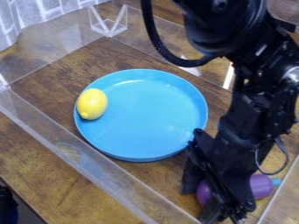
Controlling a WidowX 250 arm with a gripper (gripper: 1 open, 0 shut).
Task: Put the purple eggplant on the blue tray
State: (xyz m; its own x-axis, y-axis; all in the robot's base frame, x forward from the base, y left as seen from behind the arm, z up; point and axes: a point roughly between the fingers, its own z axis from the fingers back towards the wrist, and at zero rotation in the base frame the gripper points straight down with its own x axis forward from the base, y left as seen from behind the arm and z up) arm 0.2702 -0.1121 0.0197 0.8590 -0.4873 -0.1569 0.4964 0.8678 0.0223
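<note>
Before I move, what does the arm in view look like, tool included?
The arm is glossy black with bulky rounded segments. A thick ribbed black cable loops beside its upper part, and a thinner dark cord curves along the lower right side. The tool is black too, angular and many-edged. I can make out no readable markings.

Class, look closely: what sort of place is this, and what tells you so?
Probably a robot test bench: a black robot arm reaches over a wooden surface, with clear plastic walls around a blue tray.
</note>
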